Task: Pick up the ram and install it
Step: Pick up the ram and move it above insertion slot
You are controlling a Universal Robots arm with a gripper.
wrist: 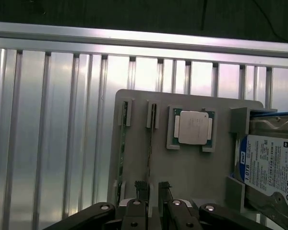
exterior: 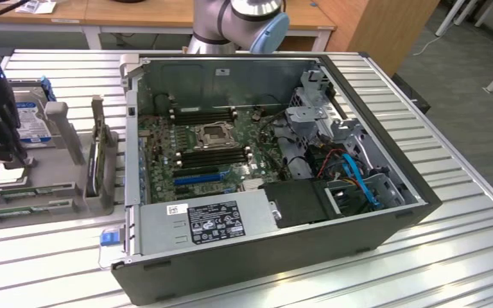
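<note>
1. The base of my arm stands behind the computer box. Its wrist end is far over at the exterior view's left, pointing straight down over the grey tray.
2. The gripper hangs just above the tray. Its two fingers are spread apart, and I see nothing pinched in them.
3. The ram stands on its thin edge in a slot of the tray. It lines up with the gap between the fingers.
4. I count two ram sticks: that one, and another ram stick just beside it in the next slot.
5. I count one square silver chip and one hard drive with a blue label, both on the tray.
6. There is one computer box, open, on one metal table with long ridges.
</note>
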